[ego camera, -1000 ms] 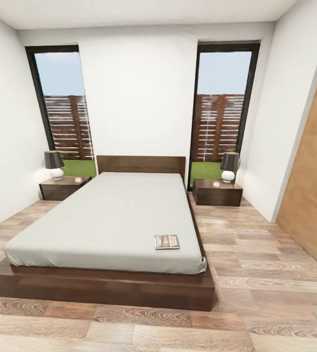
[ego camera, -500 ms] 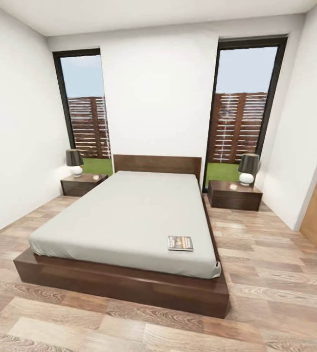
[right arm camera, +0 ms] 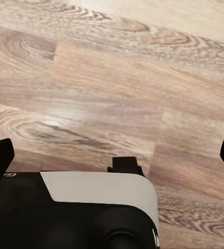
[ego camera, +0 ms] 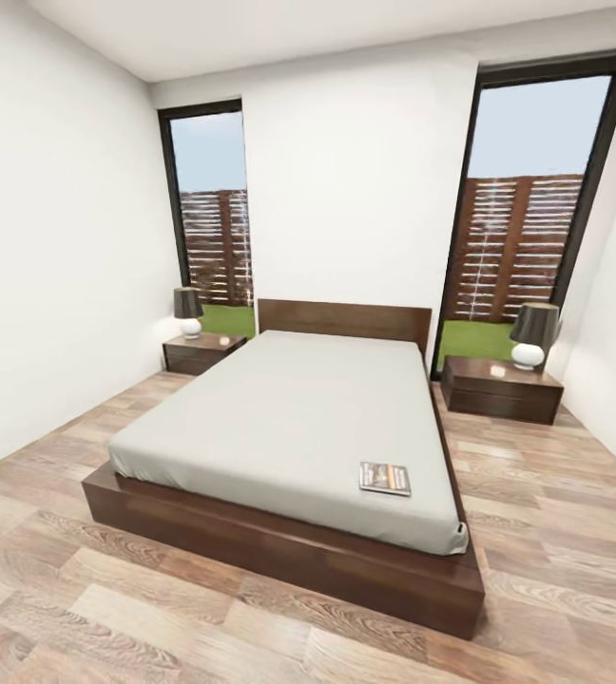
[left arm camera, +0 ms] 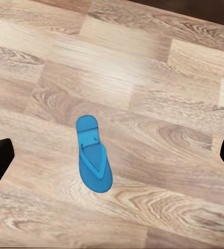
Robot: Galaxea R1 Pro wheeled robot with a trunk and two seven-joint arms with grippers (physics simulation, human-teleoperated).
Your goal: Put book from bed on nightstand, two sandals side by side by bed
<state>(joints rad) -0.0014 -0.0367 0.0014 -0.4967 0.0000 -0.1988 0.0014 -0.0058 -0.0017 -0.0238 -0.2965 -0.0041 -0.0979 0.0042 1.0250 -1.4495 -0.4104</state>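
Observation:
The book (ego camera: 385, 478) lies flat on the pale grey mattress near the foot corner of the bed (ego camera: 289, 427). A dark nightstand (ego camera: 203, 353) stands at the bed's head on one side, and a second nightstand (ego camera: 501, 388) on the other. One blue sandal (left arm camera: 94, 155) lies flat on the plank floor, below my left gripper (left arm camera: 113, 158), which is open and well above it. The other sandal is out of view. My right gripper (right arm camera: 113, 155) is open over bare floor, holding nothing.
Each nightstand carries a lamp (ego camera: 188, 312) (ego camera: 532, 334). Two tall windows (ego camera: 213, 218) flank the headboard. Wood floor (ego camera: 156, 608) runs around the bed's foot and both sides. The robot's white and black body (right arm camera: 91, 207) shows under the right gripper.
The whole head view has shifted: the bed and nightstands now sit further right, so the camera turned left. The book has not moved on the mattress.

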